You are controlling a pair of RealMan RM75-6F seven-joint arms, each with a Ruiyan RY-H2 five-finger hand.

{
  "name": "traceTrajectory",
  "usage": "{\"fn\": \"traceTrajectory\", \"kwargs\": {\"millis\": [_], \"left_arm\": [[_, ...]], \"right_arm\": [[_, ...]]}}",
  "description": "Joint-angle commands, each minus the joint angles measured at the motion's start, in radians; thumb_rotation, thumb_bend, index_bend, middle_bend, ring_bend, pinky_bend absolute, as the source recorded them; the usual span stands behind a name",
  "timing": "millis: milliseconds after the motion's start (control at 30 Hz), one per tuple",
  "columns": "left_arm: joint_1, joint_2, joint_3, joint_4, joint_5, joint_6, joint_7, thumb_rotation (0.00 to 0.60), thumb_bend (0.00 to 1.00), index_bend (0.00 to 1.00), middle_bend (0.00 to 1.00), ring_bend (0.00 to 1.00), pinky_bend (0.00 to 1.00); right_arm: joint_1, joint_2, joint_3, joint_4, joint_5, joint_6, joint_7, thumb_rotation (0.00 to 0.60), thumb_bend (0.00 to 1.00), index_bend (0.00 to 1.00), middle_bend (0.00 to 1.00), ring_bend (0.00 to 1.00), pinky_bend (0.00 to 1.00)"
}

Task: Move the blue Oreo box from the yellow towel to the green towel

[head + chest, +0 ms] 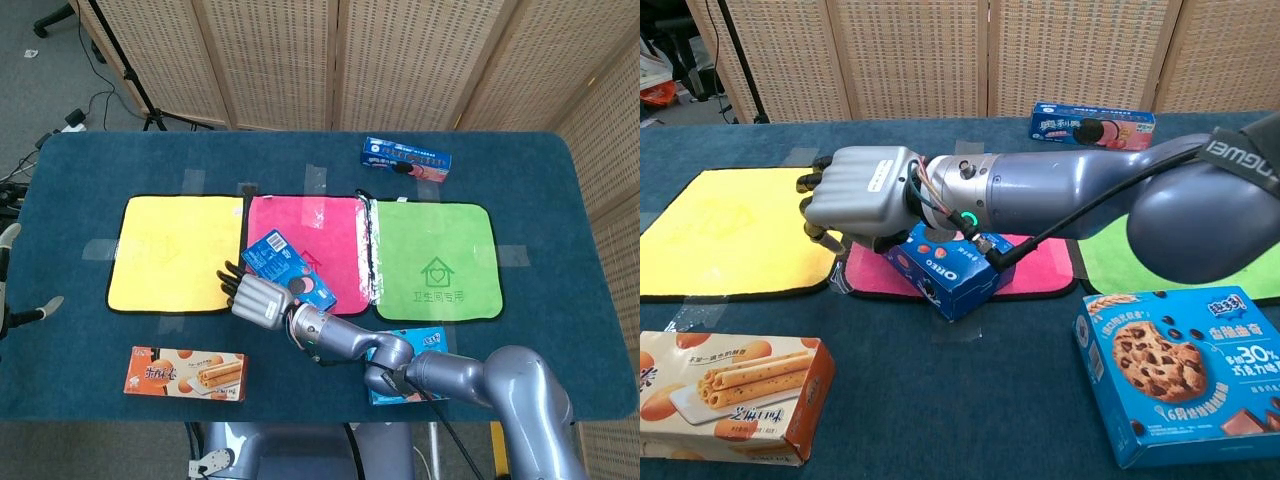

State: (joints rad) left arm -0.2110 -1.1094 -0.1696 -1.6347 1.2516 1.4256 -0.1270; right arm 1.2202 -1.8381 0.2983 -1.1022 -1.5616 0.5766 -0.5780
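The blue Oreo box [292, 268] [952, 276] lies askew on the left front part of the pink towel [320, 225], its near end over the towel's edge. The yellow towel [170, 250] [720, 230] to its left is bare, and so is the green towel [435, 255] [1115, 268] to its right. My right hand [258, 298] [860, 190] sits at the box's left end, back up, fingers spread toward the yellow towel's edge and holding nothing. Its forearm crosses in front of the box. Only a sliver of my left hand [45, 308] shows at the frame's left edge.
A chocolate-chip cookie box [425, 345] [1180, 370] lies at the front right, partly under my right arm. An orange wafer-roll box [185, 372] [730, 395] lies at the front left. Another blue biscuit box [407, 157] [1092, 124] lies beyond the green towel.
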Motion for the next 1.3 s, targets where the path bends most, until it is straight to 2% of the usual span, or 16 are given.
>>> {"fn": "traceTrajectory", "kwargs": {"millis": [33,367,600,667,967,1133,1300], "left_arm": [[0.0,0.0,-0.001,0.001,0.002,-0.004,-0.002,0.6,0.0,0.0,0.0,0.0,0.0],[0.002,0.006,-0.006,0.009,0.008,-0.022,-0.023,0.6,0.0,0.0,0.0,0.0,0.0],[0.002,0.005,-0.004,0.002,0.022,-0.029,-0.019,0.6,0.0,0.0,0.0,0.0,0.0],[0.001,0.003,0.001,-0.002,0.033,-0.032,-0.01,0.6,0.0,0.0,0.0,0.0,0.0],[-0.001,-0.002,0.004,-0.009,0.045,-0.035,0.007,0.6,0.0,0.0,0.0,0.0,0.0],[-0.001,-0.005,0.007,-0.015,0.056,-0.036,0.017,0.6,0.0,0.0,0.0,0.0,0.0],[0.0,-0.008,0.01,-0.018,0.065,-0.032,0.024,0.6,0.0,0.0,0.0,0.0,0.0]], "right_arm": [[0.015,-0.033,0.003,0.051,0.058,-0.015,-0.065,0.6,1.0,0.36,0.21,0.04,0.08],[0.002,0.007,-0.045,0.066,0.143,-0.043,-0.209,0.6,1.0,0.39,0.28,0.07,0.08],[-0.022,0.102,-0.094,0.011,0.168,-0.024,-0.275,0.6,1.0,0.41,0.29,0.08,0.08],[-0.04,0.154,-0.132,0.004,0.162,-0.024,-0.299,0.6,1.0,0.42,0.3,0.08,0.08],[-0.07,0.27,-0.236,-0.039,0.086,0.001,-0.281,0.6,1.0,0.44,0.32,0.08,0.09],[-0.086,0.296,-0.279,-0.008,0.04,0.027,-0.236,0.6,1.0,0.45,0.33,0.09,0.09],[-0.105,0.307,-0.298,0.053,0.035,0.039,-0.229,0.6,1.0,0.46,0.33,0.09,0.09]]}}
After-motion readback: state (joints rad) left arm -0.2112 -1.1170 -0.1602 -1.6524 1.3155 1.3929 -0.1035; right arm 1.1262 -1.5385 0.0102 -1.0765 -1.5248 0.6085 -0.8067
